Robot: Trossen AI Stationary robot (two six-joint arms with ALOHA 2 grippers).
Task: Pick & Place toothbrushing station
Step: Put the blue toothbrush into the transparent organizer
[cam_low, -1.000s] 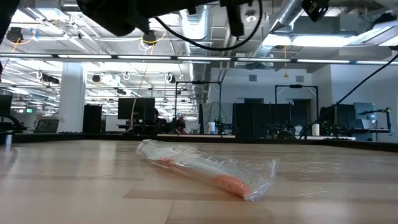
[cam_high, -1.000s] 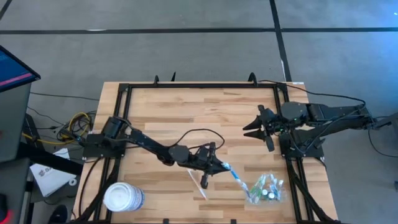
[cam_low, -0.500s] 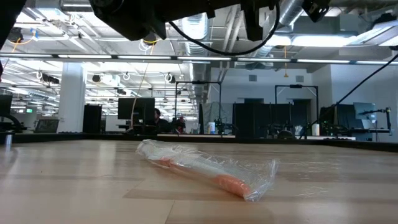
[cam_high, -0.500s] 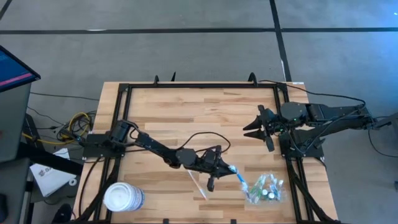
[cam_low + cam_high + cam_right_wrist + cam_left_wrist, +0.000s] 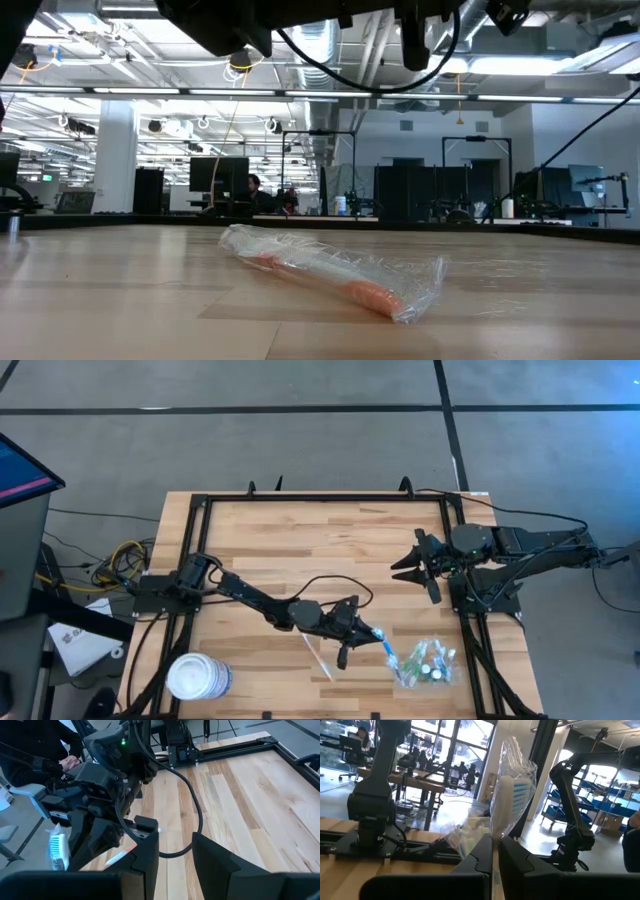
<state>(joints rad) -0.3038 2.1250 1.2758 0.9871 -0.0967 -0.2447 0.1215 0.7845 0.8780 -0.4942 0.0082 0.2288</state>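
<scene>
My left gripper (image 5: 366,632) is shut on a blue-and-white toothbrush in a clear wrapper (image 5: 383,644), just left of the toothbrushing station (image 5: 426,663). The station is a small clear holder with several small items in it, resting on the table near the near right corner. In the left wrist view the brush head (image 5: 512,790) stands up beyond my fingertips. A second wrapped toothbrush, orange (image 5: 318,654) (image 5: 335,272), lies flat on the wood. My right gripper (image 5: 402,567) hovers open over the table's right side, with nothing between its fingers (image 5: 150,851). My left gripper pinches the wrapped toothbrush between its two fingers (image 5: 481,854), at the lower part of the wrapper (image 5: 493,836) below the brush head. The fingers reach about level from the table's left. The brush sticks out past the fingertips toward the station, lifted clear of the table.
A large white round tub (image 5: 198,677) stands at the near left corner. A black frame (image 5: 330,498) runs round the table's edges. The far half of the wood is bare. A black cable (image 5: 192,827) loops over the left arm.
My left gripper has moved toward the table's right edge and a little nearer, closing on the station, still shut on the wrapped toothbrush, which stays clear of the table. The orange toothbrush has not moved.
</scene>
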